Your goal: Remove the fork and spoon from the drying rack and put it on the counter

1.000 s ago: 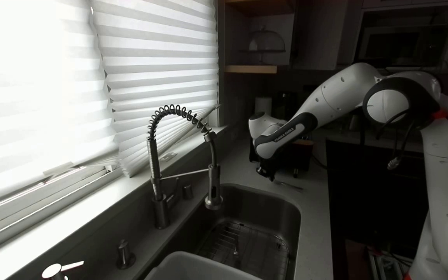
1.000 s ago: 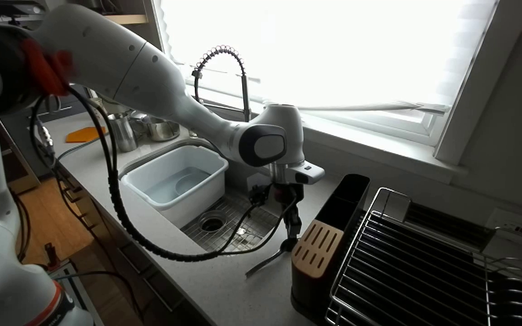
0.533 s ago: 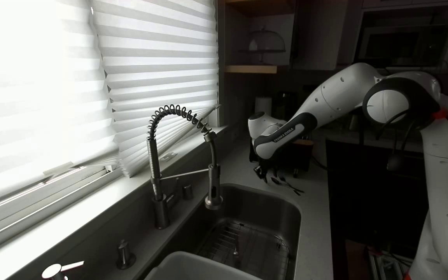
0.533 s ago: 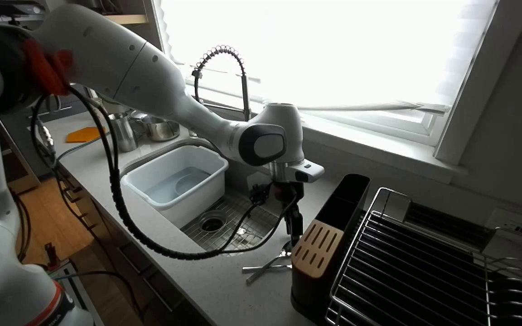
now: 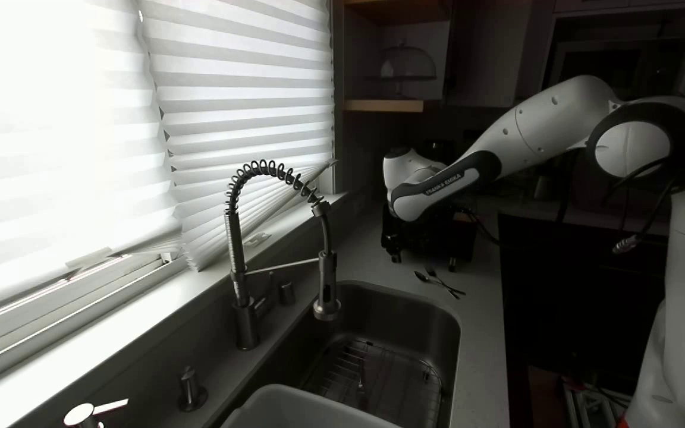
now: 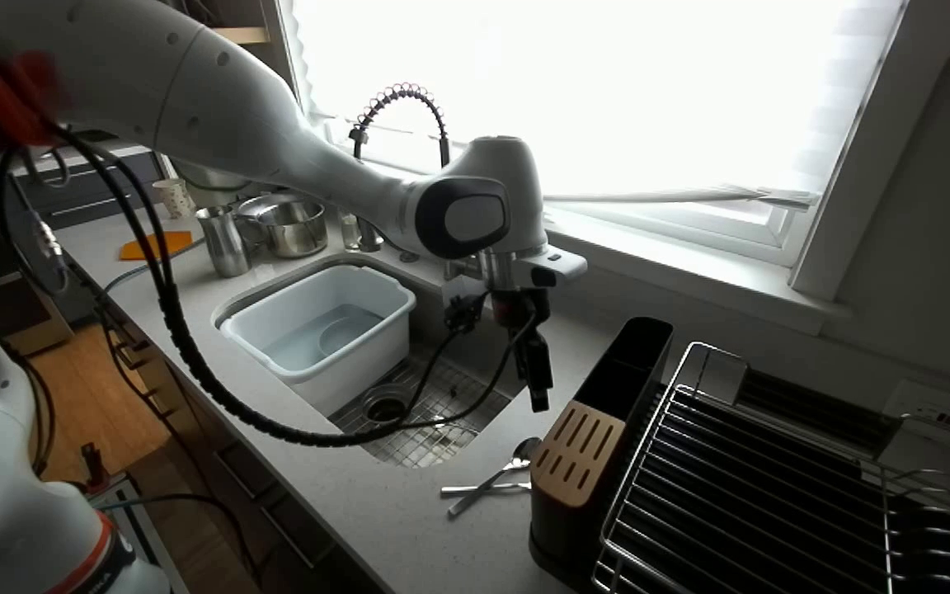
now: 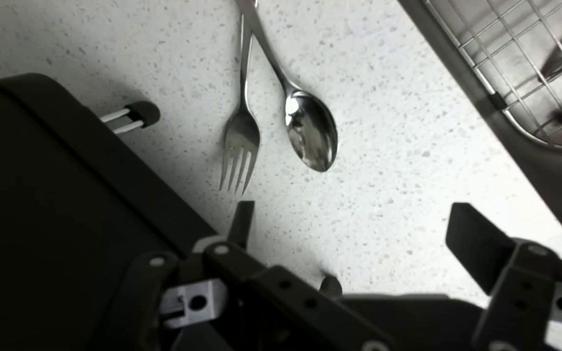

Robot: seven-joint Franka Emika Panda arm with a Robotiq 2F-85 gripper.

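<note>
Now | spoon (image 7: 311, 131) lying across fork (image 7: 242, 128) on counter (image 7: 383, 141) | gripper (image 7: 357, 225) above — fingers wide apart

Counter (image 7: 388, 92): fork (image 7: 243, 127) and spoon (image 7: 311, 127) on it, handles crossed, spoon uppermost.
Fork: head at 9 o'clock from spoon's bowl, wrist view.
Gripper (image 7: 351, 214): above counter, 5 o'clock from spoon.
Caddy (image 6: 578, 454): past 2 o'clock from spoon, in an exterior view.
Rack (image 6: 759, 470): 3 o'clock from caddy, same view.
Sink (image 6: 471, 363): 10 to 11 o'clock from spoon, tub (image 6: 364, 363) inside.
</note>
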